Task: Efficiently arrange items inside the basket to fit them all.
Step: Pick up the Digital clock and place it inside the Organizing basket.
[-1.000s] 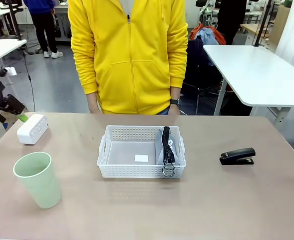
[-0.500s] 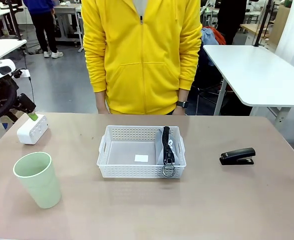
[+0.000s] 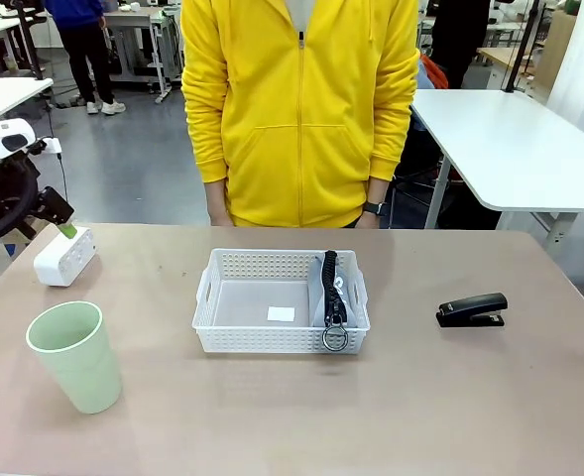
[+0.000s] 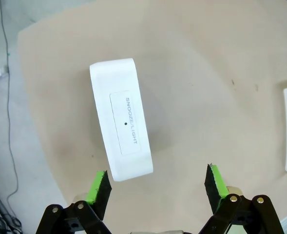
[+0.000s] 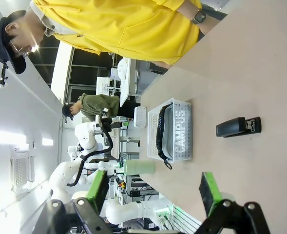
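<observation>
we hang our left gripper (image 4: 158,181) over the box (image 4: 121,119), jaws wide and empty; the box's long axis crosses their closing line, off-centre toward one finger.

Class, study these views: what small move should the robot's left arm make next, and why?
Probably lower the left gripper around the white box, shifting slightly to centre it. The jaws stand open above the box, which sits nearer one finger. The box lies outside the basket, where the pouch stands along one side, leaving free floor.
</observation>
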